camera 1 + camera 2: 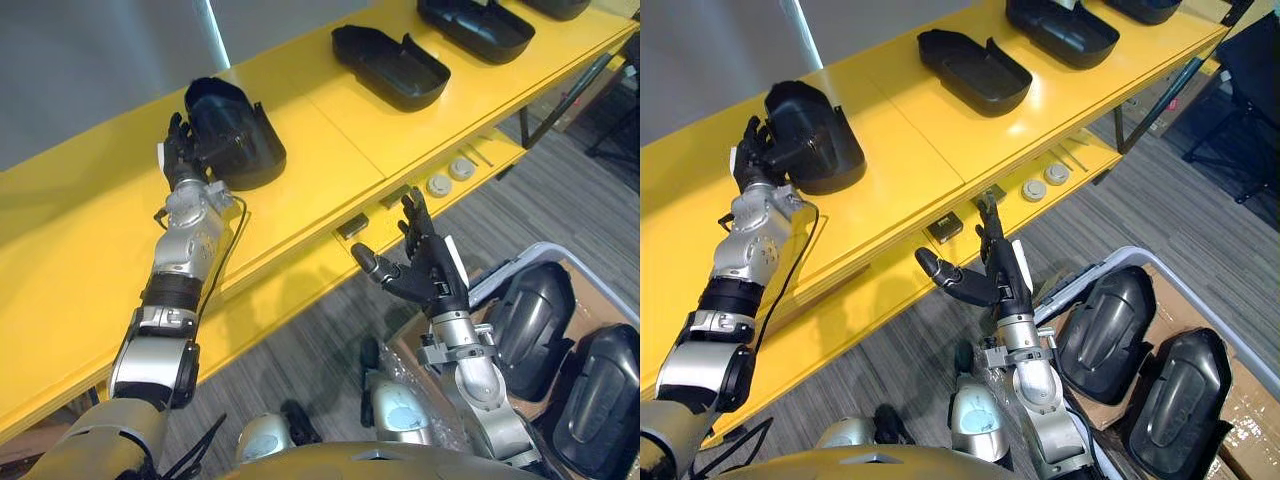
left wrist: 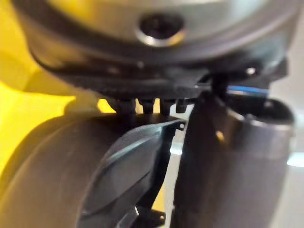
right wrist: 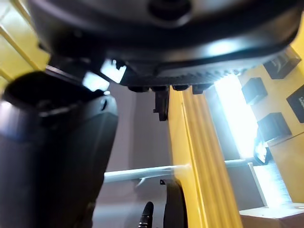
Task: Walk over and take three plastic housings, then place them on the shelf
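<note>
A yellow shelf runs from seven o'clock to one o'clock, and black plastic housings lie in a row along its top board. The nearest housing sits tilted at ten o'clock, a second housing lies hollow side up at twelve o'clock, a third housing lies at one o'clock, and a fourth housing is cut off by the edge beyond it. On the lower ledge, a small dark block lies near the centre, and two white discs lie side by side toward two o'clock.

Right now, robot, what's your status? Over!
Left hand, fingers open on housing on yellow shelf. Right hand open, empty. More housings further along shelf. Nothing in the way.
</note>
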Controlling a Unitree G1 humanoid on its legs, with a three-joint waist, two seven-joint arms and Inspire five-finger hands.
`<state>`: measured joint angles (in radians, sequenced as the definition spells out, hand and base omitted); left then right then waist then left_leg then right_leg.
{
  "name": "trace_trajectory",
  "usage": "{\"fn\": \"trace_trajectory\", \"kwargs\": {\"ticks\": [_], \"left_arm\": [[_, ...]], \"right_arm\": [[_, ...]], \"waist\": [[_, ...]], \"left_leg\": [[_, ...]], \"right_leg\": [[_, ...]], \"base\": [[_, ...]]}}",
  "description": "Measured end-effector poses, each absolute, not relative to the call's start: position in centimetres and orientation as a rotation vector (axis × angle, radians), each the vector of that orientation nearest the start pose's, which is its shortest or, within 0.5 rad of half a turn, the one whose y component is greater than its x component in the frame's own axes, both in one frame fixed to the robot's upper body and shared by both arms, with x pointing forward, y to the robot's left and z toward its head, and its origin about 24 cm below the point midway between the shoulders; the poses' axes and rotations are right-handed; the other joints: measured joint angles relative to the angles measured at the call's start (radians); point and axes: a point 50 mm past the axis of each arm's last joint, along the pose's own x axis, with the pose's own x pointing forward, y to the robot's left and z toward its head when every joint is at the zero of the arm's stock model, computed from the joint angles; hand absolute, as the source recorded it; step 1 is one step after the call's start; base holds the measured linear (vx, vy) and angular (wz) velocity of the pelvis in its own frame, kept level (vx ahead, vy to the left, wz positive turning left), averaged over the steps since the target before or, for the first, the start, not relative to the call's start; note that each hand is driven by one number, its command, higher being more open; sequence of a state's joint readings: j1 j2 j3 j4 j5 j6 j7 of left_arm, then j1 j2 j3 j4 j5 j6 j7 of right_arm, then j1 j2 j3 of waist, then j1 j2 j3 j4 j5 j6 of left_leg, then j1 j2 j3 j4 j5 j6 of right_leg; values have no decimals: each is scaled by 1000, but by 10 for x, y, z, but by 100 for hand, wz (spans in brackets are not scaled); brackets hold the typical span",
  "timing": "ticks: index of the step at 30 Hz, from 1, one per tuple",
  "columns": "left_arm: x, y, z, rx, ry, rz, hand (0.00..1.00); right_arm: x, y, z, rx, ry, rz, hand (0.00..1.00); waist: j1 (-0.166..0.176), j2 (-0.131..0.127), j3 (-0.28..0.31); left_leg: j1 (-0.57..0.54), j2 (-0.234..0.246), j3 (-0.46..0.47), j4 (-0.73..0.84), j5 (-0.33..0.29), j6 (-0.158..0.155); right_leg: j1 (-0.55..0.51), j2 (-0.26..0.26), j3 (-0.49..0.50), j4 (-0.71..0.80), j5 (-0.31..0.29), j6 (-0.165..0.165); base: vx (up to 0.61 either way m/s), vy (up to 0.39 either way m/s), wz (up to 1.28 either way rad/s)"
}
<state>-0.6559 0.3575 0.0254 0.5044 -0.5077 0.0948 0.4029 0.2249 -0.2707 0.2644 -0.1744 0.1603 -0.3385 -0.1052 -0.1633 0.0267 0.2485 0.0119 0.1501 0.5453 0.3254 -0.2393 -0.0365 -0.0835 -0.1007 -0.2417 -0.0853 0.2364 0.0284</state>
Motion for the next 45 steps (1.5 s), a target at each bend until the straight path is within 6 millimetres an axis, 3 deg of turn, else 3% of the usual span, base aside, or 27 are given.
{"fn": "trace_trajectory", "kwargs": {"ticks": [4,6,11,15,21,26,28,29,31,33,37,41,45], "left_arm": [[365,224,126,-205,-14,295,100],[355,229,125,-223,-27,243,100],[346,225,145,-207,-124,182,100],[342,242,159,76,-190,303,100],[334,270,181,401,-272,473,100],[328,269,200,365,-380,528,100],[316,263,210,285,-461,502,100],[300,257,213,210,-539,476,100],[271,243,207,111,-627,443,100],[230,226,179,-25,-643,431,100],[188,220,124,-109,-452,508,100],[167,218,97,-109,-310,521,100],[162,215,95,-148,-321,483,100]], "right_arm": [[200,-146,58,-13,-234,157,100],[200,-145,59,-16,-240,170,100],[203,-145,62,-17,-262,174,100],[211,-138,71,-4,-305,215,100],[213,-132,73,21,-292,310,100],[214,-113,72,114,-253,440,100],[215,-103,72,109,-243,483,100],[215,-96,72,98,-241,514,100],[216,-89,72,62,-231,524,100],[219,-87,69,44,-198,490,100],[221,-88,62,48,-160,450,100],[222,-86,59,65,-141,428,100],[223,-89,57,69,-126,372,100]], "waist": [[18,4,-23],[26,12,-62],[56,15,-102],[63,17,-151],[85,21,-156],[108,18,-168],[109,10,-174],[112,7,-176],[132,8,-178],[164,7,-185],[200,-6,-190],[217,-31,-186],[217,-33,-179]], "left_leg": [[16,1,2,0,0,-1],[17,2,0,0,1,-2],[31,0,-18,-6,7,-6],[35,-1,-44,-31,24,-15],[38,2,-74,-51,48,-26],[36,-2,-94,-58,54,-23],[33,-7,-107,-69,63,-23],[32,-9,-118,-76,69,-22],[34,-13,-137,-90,77,-23],[33,-19,-158,-105,87,-25],[31,-23,-196,-113,92,-27],[31,-33,-201,-145,104,-29],[32,-36,-205,-166,115,-34]], "right_leg": [[16,0,0,-1,0,0],[18,0,-6,-1,-3,-2],[42,-3,-30,-1,-17,-6],[53,-3,-60,-1,-35,-17],[64,0,-90,-1,-35,-24],[72,-5,-111,-1,-36,-24],[73,-8,-125,-1,-39,-25],[77,-10,-139,-1,-42,-24],[85,-12,-158,-1,-48,-23],[90,-15,-179,-1,-53,-20],[111,-20,-218,-1,-71,-11],[106,-26,-228,-1,-80,-11],[104,-27,-236,0,-83,-8]], "base": [[-24,30,-2],[-7,12,2],[-22,23,12],[3,-3,18],[10,11,14],[4,50,11],[10,40,24],[32,34,28],[37,25,32],[33,25,32],[6,22,28],[-25,19,11],[-4,22,5]]}}
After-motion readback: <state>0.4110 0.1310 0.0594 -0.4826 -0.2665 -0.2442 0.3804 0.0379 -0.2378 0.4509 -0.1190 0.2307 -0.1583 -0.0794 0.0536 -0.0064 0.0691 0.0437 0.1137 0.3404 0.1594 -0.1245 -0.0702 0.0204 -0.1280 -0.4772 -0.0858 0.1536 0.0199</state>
